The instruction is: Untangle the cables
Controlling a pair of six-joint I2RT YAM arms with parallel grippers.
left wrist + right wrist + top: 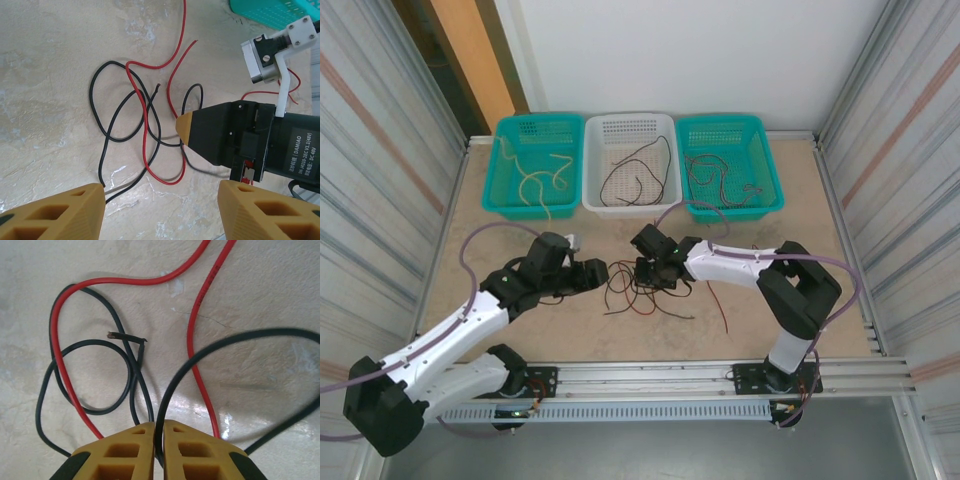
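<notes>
The left gripper (pixel 592 272) hovers well above the pale stone-patterned table (pixel 840 240) with its orange fingers spread wide and nothing between them. In its wrist view the loose tangle of thin red and black cables (pixel 146 130) lies on the table at its 12 o'clock, just ahead of the fingertips. From above, the tangle (pixel 640 290) sits mid-table between the two arms, at 3 o'clock from the left gripper.

These cables look light, limp and springy. They will probably slide and drag their neighbours when pulled, so the best hold is likely a free end or an outer loop, clear of the crossings.

At the tangle's 12 o'clock edge, the right gripper (pixel 653 268) has its fingers pressed almost together. In its wrist view one black cable (pixel 250 333) curves in from 3 o'clock and runs into the slit between them, apparently pinched. A red cable (pixel 56 340) loops at 10 o'clock.
</notes>
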